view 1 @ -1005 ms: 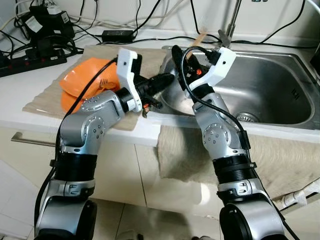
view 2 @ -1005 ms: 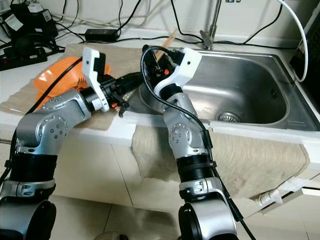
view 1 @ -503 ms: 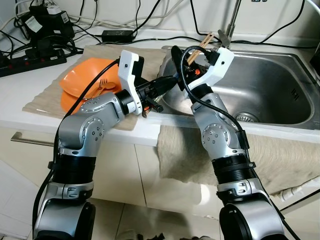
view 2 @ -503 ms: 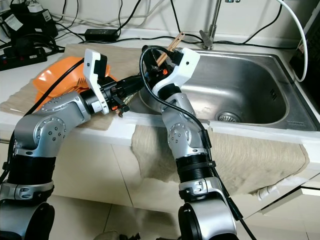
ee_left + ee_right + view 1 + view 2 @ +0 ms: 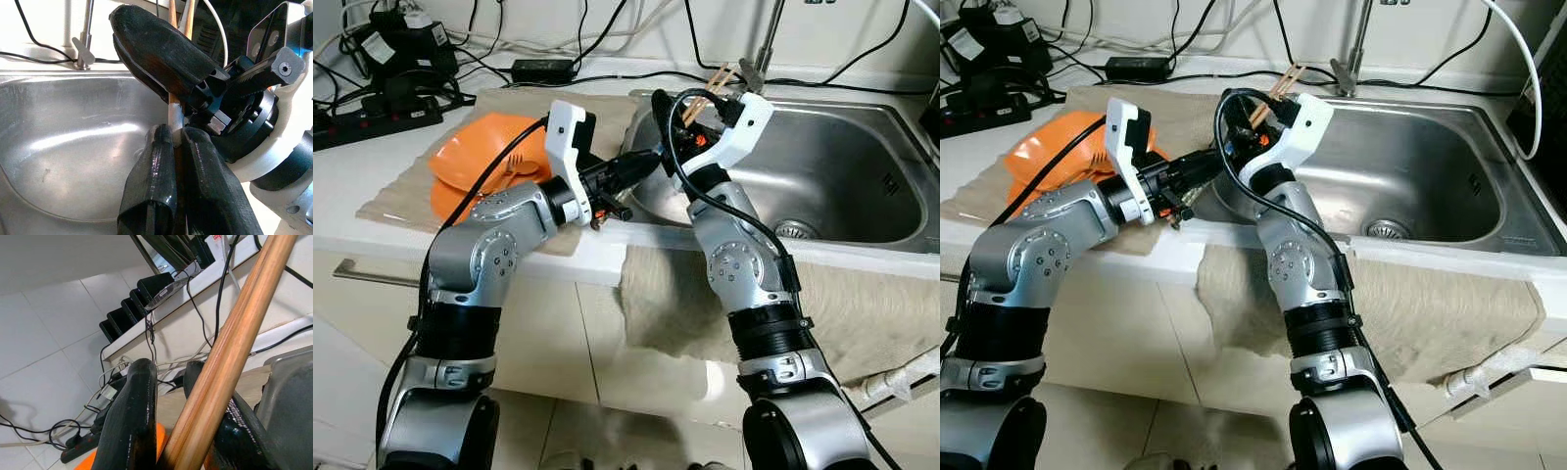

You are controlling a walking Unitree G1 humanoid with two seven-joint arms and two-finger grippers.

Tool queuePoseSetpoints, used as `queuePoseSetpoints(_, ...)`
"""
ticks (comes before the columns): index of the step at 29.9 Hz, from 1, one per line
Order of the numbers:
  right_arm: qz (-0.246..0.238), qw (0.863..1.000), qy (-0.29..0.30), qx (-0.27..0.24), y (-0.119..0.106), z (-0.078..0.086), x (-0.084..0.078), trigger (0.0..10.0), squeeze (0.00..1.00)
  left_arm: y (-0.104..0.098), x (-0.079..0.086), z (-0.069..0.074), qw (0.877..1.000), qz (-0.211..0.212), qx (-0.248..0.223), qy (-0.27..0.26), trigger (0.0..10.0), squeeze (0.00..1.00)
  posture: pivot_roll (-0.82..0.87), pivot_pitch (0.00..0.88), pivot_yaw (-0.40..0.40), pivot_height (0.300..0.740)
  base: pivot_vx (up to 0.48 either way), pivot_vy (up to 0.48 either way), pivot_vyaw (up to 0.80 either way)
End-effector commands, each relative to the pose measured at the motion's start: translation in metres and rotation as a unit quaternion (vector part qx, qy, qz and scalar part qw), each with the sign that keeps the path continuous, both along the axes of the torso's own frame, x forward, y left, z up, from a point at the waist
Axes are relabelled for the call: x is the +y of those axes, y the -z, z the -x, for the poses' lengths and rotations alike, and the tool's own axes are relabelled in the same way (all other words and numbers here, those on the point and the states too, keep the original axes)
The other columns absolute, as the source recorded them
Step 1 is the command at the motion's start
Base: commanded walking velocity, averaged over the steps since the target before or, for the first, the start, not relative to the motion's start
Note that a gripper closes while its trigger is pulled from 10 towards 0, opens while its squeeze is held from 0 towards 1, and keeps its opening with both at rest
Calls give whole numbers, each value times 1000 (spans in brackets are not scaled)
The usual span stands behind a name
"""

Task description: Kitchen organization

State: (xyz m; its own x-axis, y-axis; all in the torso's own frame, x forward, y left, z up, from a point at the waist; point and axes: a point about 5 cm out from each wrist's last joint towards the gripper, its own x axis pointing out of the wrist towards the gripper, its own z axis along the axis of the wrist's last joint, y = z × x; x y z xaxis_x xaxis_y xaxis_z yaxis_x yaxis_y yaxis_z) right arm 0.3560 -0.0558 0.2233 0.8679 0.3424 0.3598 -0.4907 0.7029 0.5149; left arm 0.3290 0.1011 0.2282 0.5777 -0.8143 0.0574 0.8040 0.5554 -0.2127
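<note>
Wooden chopsticks (image 5: 710,81) are being pinched by both the right gripper (image 5: 677,116) and left gripper (image 5: 177,147), fingers closed on them, over the sink (image 5: 862,157) edge; orange bowls (image 5: 480,157) are waiting stacked, so organization looks partway.

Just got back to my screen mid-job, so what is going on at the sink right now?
Both grippers meet over the left rim of the stainless steel sink. The right gripper and the left gripper are both closed on a pair of wooden chopsticks, apparently a handover between arms. The stacked orange plastic bowls sit on the beige cloth on the counter, with a fork inside.
</note>
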Motion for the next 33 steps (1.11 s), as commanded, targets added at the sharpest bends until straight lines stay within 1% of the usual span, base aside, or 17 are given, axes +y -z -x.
queuePoseSetpoints(1, -10, 999, -12, 37, 9, 2, 22, 0, 0, -19, -9, 4, 998, 4, -47, 34, 0, 0, 41, 9, 46, 740, 0, 0, 0)
queuePoseSetpoints(7, -6, 999, -5, 42, 12, 1, 19, 0, 0, -17, -9, 3, 998, -5, -48, 29, 0, 0, 41, 7, 46, 740, 0, 0, 0)
queuePoseSetpoints(12, -2, 999, -2, 44, 14, 2, 19, 0, 0, -13, -4, -2, 999, -19, -48, 8, 0, 0, 41, 4, 46, 740, 0, 0, 0)
queuePoseSetpoints(18, 4, 999, 1, 49, 19, 2, 17, 0, 0, -16, 1, -9, 998, -21, -53, -17, 0, 0, 40, 0, 44, 740, 0, 0, 0)
queuePoseSetpoints(24, 6, 999, 4, 53, 21, 2, 16, 0, 0, -15, 2, -11, 998, -23, -55, -23, 0, 0, 38, 0, 43, 740, 0, 0, 0)
queuePoseSetpoints(33, 11, 998, 14, 66, 28, 1, 13, 0, 0, -9, 2, -15, 997, -42, -53, -33, 0, 0, 36, 0, 45, 740, 0, 0, 0)
